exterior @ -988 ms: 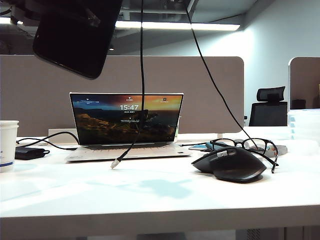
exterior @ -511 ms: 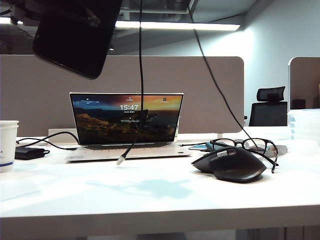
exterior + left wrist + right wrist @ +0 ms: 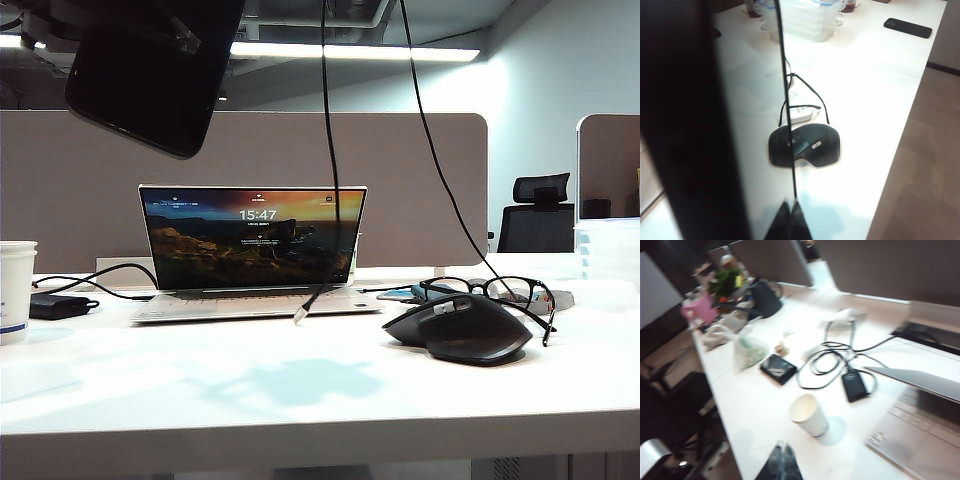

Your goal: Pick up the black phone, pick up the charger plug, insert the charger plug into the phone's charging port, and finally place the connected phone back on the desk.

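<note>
My left gripper (image 3: 789,220) clamps the black phone (image 3: 150,75) high at upper left, long axis tilted, while the charger plug (image 3: 301,313) dangles low to its right from my shut right gripper (image 3: 784,460)

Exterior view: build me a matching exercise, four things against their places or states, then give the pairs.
Things:
1. flat black phone
2. silver-tipped charger plug
3. humped black computer mouse
4. white paper cup

Places or states:
A. standing at the white desk's far left edge
B. resting on the desk, right of the open laptop
C. held high at upper left, clear of the desk, by the shut left gripper
D. dangling on its thin black cable in front of the laptop

Pairs: 1-C, 2-D, 3-B, 4-A
</note>
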Available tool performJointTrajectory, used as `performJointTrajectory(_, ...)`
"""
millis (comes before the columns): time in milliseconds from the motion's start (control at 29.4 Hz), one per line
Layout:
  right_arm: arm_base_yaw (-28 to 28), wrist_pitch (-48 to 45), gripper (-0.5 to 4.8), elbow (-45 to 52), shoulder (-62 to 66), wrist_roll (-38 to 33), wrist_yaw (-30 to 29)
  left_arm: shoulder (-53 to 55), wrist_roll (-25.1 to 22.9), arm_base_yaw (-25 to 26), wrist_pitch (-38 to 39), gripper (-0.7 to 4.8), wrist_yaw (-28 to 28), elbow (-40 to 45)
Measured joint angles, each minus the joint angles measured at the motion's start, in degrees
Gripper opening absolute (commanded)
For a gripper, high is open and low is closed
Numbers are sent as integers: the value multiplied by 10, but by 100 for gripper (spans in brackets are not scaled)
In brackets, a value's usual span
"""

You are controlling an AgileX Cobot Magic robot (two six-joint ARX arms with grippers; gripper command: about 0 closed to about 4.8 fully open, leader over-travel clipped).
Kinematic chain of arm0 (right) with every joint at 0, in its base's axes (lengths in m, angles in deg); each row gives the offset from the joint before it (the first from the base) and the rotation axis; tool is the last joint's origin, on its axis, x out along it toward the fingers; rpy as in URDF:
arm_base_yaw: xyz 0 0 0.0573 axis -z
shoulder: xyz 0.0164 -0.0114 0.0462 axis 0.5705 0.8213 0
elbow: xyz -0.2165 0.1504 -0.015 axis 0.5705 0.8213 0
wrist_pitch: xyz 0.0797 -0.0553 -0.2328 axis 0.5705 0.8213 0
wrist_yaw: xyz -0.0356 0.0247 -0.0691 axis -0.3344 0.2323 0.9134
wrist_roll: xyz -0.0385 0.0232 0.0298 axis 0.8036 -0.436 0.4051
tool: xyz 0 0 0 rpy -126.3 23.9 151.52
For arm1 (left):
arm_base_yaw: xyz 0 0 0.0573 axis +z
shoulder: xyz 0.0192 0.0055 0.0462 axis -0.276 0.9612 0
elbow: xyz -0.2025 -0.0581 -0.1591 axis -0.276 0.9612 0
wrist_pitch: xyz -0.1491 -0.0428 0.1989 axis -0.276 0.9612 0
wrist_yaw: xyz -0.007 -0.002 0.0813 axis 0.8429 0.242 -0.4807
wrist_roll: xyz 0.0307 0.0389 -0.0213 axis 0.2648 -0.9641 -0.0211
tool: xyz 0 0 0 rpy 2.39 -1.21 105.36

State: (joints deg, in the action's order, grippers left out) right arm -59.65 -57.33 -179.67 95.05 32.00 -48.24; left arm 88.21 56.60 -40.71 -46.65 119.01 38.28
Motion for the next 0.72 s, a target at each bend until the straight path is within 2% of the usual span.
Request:
performJointTrajectory(170, 0, 17, -6, 0, -8, 2, 2, 0, 0, 0, 0, -6, 0, 0)
performJointTrajectory(477, -1, 31, -6, 0, -23, -3, -154, 0, 0, 0, 0, -6, 0, 0)
performJointTrajectory(579, -1, 63, -6, 0, -29, -4, -175, 0, 0, 0, 0, -6, 0, 0)
performJointTrajectory(715, -1, 114, -6, 0, -35, -4, -173, 0, 0, -1, 0, -6, 0, 0)
